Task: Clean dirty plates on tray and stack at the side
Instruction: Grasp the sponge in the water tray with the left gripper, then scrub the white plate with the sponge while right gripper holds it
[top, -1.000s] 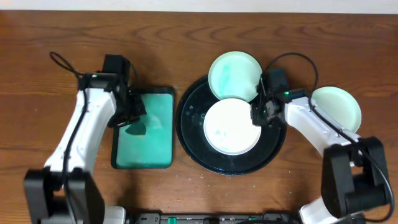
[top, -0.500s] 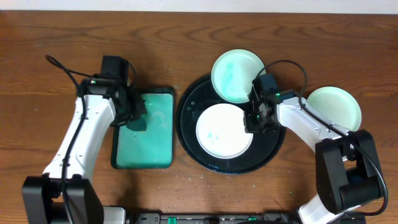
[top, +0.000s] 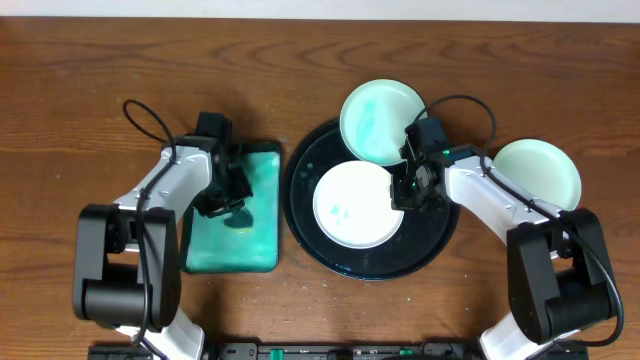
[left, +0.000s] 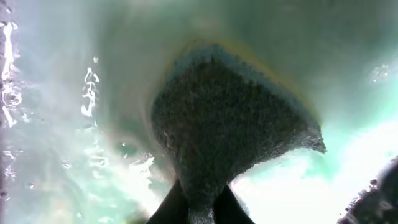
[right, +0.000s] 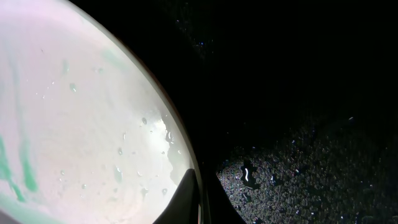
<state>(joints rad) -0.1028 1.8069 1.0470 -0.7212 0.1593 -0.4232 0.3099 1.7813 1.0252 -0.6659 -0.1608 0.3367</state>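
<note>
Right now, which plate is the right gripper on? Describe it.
Find the round black tray. The middle plate lies flat inside it, the right gripper pinching its right rim. Unlike the teal-tinted plate above it and the pale green plate off the tray, it is mostly white.

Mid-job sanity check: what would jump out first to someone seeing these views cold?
The big black tray sits centre-right, holding a white plate whose rim the right gripper pinches, with a teal-tinted plate overlapping its far rim. Left of it, the left gripper holds a dark sponge over the wet teal tray. A third plate, pale green, lies off the black tray at far right.
</note>
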